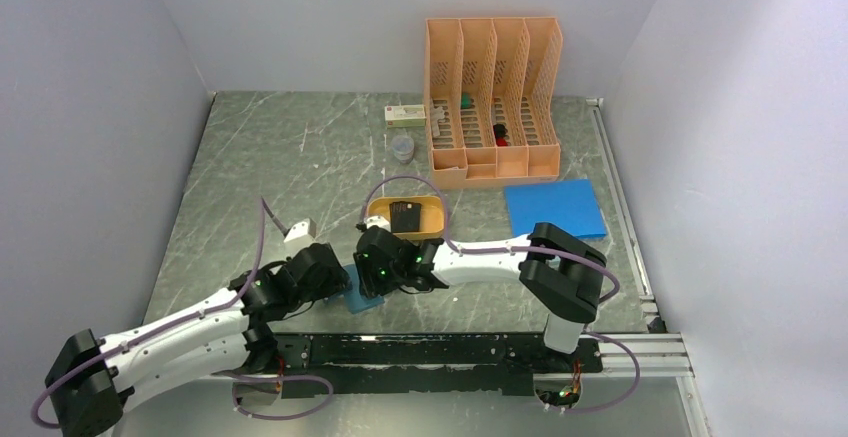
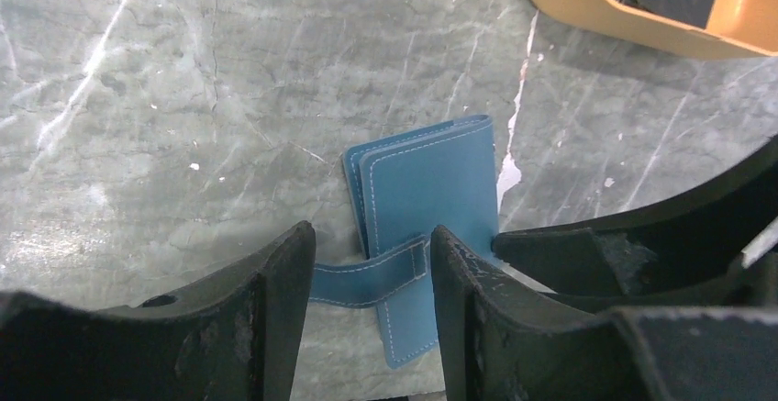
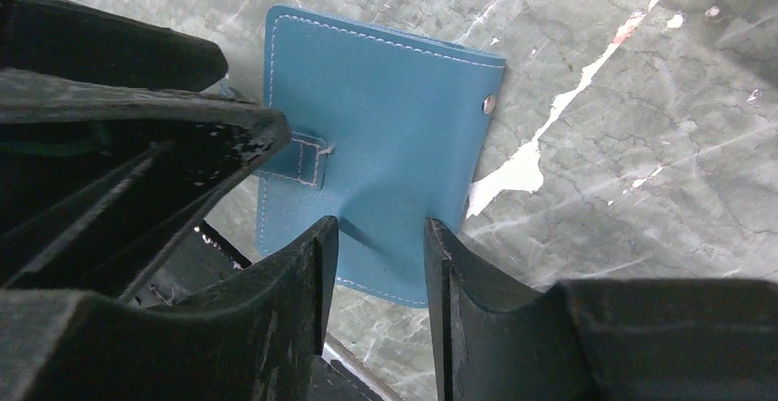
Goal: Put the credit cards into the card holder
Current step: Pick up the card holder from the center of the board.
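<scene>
Card holder: the teal card holder point(image 3: 385, 126) lies closed and flat on the marble table point(image 2: 183, 98), close to the table's near edge, between the two wrists.
Snap tab: its strap point(image 2: 367, 277) sticks out from one long edge of the card holder; a metal stud point(image 3: 489, 105) shows at a corner of the cover.
Right gripper: the right gripper point(image 3: 378, 227) sits on the cover's near edge. Both fingertips touch the leather, which lies smooth in the open gap between them, so the gripper is not pinching the card holder's cover.
Left gripper: the left gripper point(image 2: 372, 250) is half spread, with one finger on each side of the strap. The strap spans the gap. Whether the fingers bite on it cannot be told.
Credit cards: the dark cards point(image 1: 405, 215) lie in the orange tray point(image 2: 587, 11), just beyond the card holder and not touching it.
Blue sheet: a flat, bright sheet point(image 1: 555, 207) lies right of the tray, well apart from the card holder.
Far side: an orange file rack point(image 1: 492, 97) stands at the back, with a white box point(image 1: 405, 114) and a small clear cup point(image 1: 402, 147) to its left.
</scene>
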Action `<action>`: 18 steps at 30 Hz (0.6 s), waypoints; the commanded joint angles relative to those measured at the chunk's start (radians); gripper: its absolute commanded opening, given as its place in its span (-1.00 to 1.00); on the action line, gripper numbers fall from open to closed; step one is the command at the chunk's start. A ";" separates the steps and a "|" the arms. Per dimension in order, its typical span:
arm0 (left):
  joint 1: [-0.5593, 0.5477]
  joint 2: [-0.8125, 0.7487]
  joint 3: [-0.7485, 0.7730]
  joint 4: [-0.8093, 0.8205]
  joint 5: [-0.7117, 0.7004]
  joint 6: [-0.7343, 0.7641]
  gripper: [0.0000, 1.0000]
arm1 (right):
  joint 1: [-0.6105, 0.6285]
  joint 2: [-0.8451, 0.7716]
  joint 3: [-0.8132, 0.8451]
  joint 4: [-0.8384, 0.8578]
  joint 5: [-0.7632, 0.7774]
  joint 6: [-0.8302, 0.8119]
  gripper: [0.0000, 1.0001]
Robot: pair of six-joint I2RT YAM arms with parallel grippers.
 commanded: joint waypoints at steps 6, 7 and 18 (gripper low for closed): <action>0.005 0.124 -0.020 0.103 0.016 0.007 0.00 | 0.015 0.020 -0.021 -0.013 0.044 -0.003 -0.10; 0.004 0.134 -0.022 0.096 0.008 0.000 -0.04 | 0.016 0.014 -0.024 -0.012 0.045 -0.003 -0.09; 0.004 0.221 -0.065 0.094 -0.024 -0.035 -0.62 | -0.004 -0.150 -0.124 0.033 -0.005 0.060 0.17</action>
